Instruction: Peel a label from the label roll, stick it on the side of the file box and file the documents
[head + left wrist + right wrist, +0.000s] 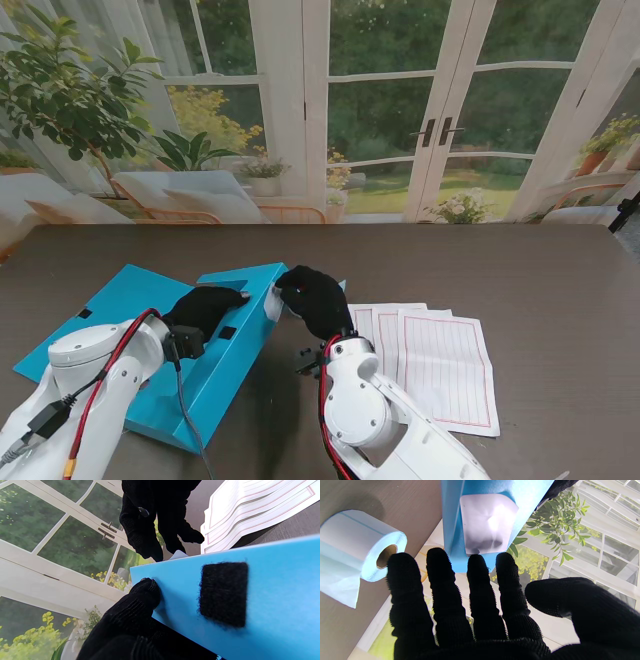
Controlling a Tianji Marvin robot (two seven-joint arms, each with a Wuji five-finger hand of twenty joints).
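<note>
The blue file box (215,345) lies opened out on the table's left part, with one panel raised. My left hand (208,306) grips that raised panel, one fingertip (147,592) pressing its face beside a black velcro patch (222,593). A white label (488,522) sits stuck on the box's narrow side (452,525), slightly wrinkled. My right hand (315,297) is open at that end, its fingertips (476,561) spread just short of the label's edge. The label roll (357,546) lies on the table beside the box in the right wrist view. It is hidden in the stand view.
A stack of ruled white documents (440,365) lies on the dark table (520,270) to the right of my right arm. A loose tail of backing paper (337,592) hangs from the roll. Glass doors and plants fill the background.
</note>
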